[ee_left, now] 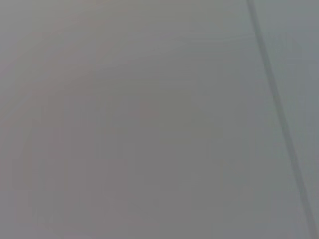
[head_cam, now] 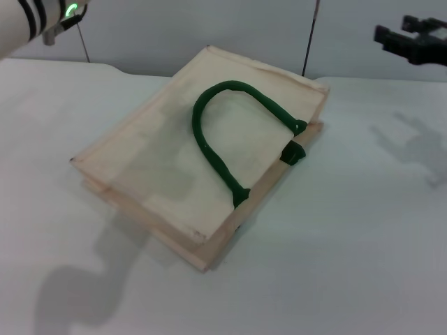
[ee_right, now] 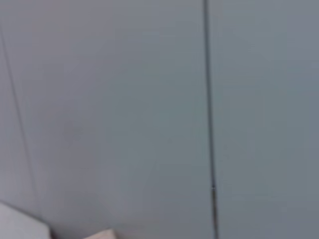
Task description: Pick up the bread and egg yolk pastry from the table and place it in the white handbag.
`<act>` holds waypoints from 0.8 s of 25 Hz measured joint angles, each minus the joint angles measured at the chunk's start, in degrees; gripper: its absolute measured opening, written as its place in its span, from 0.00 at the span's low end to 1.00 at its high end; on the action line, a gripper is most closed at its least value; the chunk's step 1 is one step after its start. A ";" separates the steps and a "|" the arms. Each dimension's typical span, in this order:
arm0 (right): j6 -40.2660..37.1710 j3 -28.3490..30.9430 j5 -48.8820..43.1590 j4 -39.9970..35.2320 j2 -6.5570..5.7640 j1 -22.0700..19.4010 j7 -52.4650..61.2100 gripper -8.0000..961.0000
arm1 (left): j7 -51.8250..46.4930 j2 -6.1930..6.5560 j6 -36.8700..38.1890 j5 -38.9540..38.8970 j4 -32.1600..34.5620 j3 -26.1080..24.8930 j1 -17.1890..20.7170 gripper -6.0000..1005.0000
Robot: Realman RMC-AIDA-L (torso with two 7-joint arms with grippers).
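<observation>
Lying flat: white handbag (head_cam: 160,160) — bread, egg yolk pastry unseen, maybe already inside
Raised clear: left gripper (head_cam: 59,24), right gripper (head_cam: 412,43) — left finger state untellable, right part open

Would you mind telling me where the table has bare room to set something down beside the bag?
Bare white table lies right of the flat cream cloth handbag with green rope handle, and also along its near-left side. The bag fills the middle. The right gripper hangs over the far right corner.
</observation>
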 joint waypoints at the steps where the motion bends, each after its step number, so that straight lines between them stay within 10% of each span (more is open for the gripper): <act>1: 0.07 0.03 2.87 -0.96 0.07 -1.44 -2.89 0.71 | 0.16 0.03 2.20 -0.14 -0.82 0.73 0.33 0.87; 9: 2.69 3.03 18.67 -12.51 0.21 -11.97 -23.26 0.71 | 0.89 0.24 14.29 -0.04 -5.27 5.26 4.91 0.87; 20: 8.40 23.41 19.45 -27.82 0.23 -21.14 -50.87 0.71 | -1.99 0.23 35.49 -0.25 -15.85 13.94 9.67 0.85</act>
